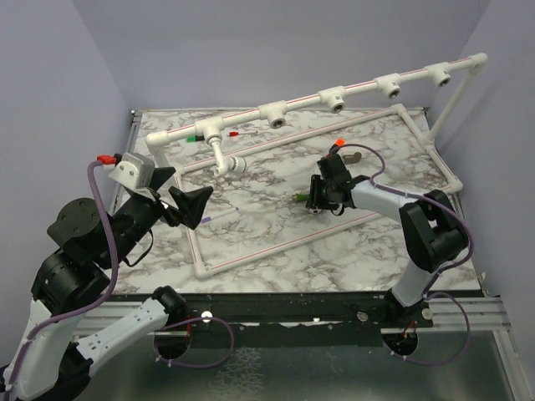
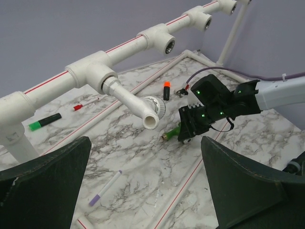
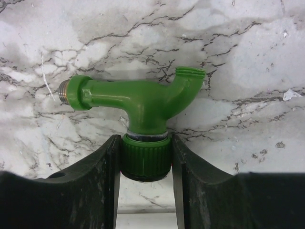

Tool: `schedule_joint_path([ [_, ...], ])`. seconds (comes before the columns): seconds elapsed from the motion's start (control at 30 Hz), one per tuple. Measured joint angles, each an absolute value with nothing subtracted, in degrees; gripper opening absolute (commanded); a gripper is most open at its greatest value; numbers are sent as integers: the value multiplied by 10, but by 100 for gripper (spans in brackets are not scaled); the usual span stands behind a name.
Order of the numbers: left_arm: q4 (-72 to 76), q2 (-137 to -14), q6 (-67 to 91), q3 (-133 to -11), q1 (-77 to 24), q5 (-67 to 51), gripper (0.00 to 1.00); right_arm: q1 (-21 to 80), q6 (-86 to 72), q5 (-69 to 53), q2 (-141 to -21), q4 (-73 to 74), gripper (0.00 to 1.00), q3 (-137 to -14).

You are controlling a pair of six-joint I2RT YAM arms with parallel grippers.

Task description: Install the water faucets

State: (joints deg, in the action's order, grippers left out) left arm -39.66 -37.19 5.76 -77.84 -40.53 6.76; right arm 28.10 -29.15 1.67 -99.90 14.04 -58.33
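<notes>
marbled table point(image 1: 359, 251), green faucet point(image 3: 143, 102), lilac walls point(image 1: 251, 50)

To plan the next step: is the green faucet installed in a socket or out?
Out. The green faucet lies flat on the marble table, threaded end free, the right pincer gripping its knob.

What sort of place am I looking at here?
Likely a robot test cell: plain purple walls around a marble-patterned table, a white pipe rack standing on it, and a green faucet.
</notes>
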Motion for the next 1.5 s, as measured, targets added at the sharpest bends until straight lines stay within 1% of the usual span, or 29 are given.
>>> schedule_joint_path([
  [0.17, -409, -367, 80, -774, -405, 68, 99, 282, -291, 4, -964, 156, 1, -576],
  [0.47, -429, -341, 157, -749, -405, 52, 99, 287, -286, -51, -836, 173, 0, -548],
  [0.77, -438, -277, 284, -657, -405, 22, 99, 315, -263, -104, -740, 195, 1, -530],
  [1.0, -446, -226, 384, -580, -405, -2, 99, 348, -259, -133, -709, 198, 0, -512],
  [1.23, -456, -206, 470, -510, -405, -13, 99, 408, -272, -158, -703, 194, 1, -515],
  [1.5, -448, -211, 542, -448, -405, -47, 99, 492, -286, -158, -723, 184, 0, -567],
])
